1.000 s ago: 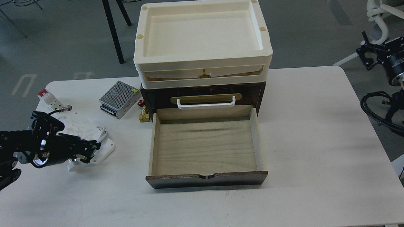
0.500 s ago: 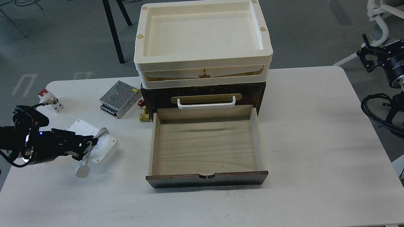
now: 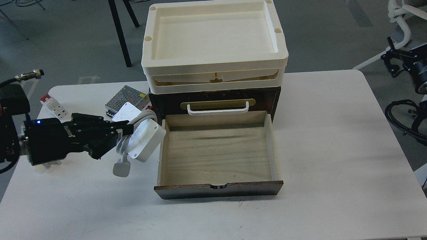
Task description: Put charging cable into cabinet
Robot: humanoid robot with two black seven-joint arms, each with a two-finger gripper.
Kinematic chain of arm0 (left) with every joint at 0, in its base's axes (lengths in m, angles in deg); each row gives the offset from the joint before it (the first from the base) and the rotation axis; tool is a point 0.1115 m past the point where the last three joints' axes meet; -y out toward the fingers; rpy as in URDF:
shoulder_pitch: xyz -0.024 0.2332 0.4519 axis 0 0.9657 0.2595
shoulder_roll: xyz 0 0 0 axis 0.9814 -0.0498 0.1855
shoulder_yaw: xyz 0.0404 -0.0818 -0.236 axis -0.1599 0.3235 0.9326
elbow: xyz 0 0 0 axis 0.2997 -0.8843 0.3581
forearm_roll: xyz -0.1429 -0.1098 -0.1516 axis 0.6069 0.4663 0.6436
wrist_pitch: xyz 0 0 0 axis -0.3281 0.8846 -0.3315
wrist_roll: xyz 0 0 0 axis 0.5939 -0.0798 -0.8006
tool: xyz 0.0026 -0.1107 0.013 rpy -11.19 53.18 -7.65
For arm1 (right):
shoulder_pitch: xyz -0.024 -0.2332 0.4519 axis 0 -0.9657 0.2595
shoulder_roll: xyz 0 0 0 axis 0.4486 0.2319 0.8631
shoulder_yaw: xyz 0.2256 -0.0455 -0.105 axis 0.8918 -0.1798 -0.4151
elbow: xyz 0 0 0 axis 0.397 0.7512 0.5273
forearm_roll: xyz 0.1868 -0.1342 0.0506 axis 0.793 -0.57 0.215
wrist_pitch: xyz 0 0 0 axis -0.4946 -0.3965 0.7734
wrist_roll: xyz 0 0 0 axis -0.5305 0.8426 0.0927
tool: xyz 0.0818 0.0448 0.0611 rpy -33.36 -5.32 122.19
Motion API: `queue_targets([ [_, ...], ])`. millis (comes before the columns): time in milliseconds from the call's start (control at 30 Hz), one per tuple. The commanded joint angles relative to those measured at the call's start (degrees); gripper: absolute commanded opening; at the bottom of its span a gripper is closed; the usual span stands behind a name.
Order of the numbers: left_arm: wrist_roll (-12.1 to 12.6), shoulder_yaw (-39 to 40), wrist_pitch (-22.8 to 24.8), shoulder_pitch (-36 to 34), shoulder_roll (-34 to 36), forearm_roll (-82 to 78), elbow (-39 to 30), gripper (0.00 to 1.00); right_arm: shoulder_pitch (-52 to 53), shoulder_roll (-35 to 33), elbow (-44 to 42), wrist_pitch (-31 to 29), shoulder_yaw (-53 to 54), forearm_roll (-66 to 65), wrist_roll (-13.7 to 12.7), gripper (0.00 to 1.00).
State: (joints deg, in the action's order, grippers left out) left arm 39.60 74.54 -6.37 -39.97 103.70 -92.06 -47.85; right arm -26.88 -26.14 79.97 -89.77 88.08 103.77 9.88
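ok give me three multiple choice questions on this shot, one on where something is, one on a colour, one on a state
1. Where is the charging cable?
A. held just left of the open drawer
B. lying inside the drawer
C. in the top tray

2. What colour is the handle on the cabinet?
A. red
B. white
C. black

3. What state is the drawer in?
A. pushed shut
B. pulled out and holding tools
C. pulled out with nothing in it

Answers: 1 A, the left gripper has its jaws shut on the cable, beside the drawer's left wall. 2 B, the handle is white against a brass plate. 3 C, only bare pale wood shows inside the drawer.
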Motion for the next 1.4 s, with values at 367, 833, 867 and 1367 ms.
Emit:
queue_targets([
  [367, 0.0, 0.8, -0.3, 3.8, -25.4, 7.7, 10.9, 0.00, 0.0, -0.3, -0.3, 0.0, -0.5, 0.0, 0.0, 1.00],
  [833, 0.0, 0.4, 0.2, 6.9, -33.4, 7.7, 24.1, 0.43, -0.4, -0.7, -0.2, 0.0, -0.4, 0.0, 0.0, 1.00],
  [867, 0.0, 0.4, 0.2, 6.9, -33.4, 7.9, 24.1, 0.58, -0.4, -0.7, -0.2, 0.0, -0.4, -0.1, -0.1, 1.00],
  [1367, 0.0, 15.8, 2.6, 8.9, -19.6, 47.7, 26.2, 0.95, 0.7, -1.0, 6.4, 0.0, -0.3, 0.0, -0.8, 1.00],
])
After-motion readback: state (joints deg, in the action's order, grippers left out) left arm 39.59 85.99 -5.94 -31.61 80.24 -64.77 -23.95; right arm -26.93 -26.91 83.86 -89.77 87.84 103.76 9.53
